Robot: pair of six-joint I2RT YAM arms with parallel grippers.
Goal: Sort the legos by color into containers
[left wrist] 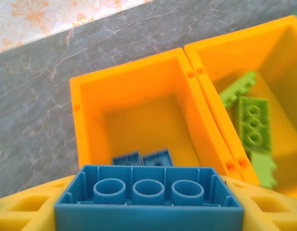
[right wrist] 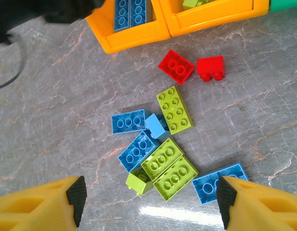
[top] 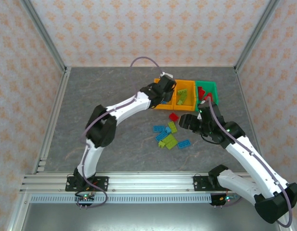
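Note:
My left gripper [left wrist: 148, 211] is shut on a blue lego [left wrist: 148, 192], held underside up just above the near rim of the left orange container [left wrist: 134, 82]. Two blue legos [left wrist: 143, 158] lie inside that bin. The second orange container [left wrist: 235, 48] beside it holds lime green legos [left wrist: 254, 122]. The green container [top: 210, 86] holds red legos [top: 201, 92]. My right gripper [right wrist: 150, 199] hangs open above a loose pile on the table: blue legos [right wrist: 138, 150], lime legos [right wrist: 174, 109] and two red legos [right wrist: 176, 66]. Nothing sits between its fingers [right wrist: 76, 199].
The three bins stand side by side at the back right of the grey marbled table [top: 114, 96]. The loose pile [top: 170, 134] lies just in front of them. Patterned walls and metal rails [top: 52, 115] enclose the table.

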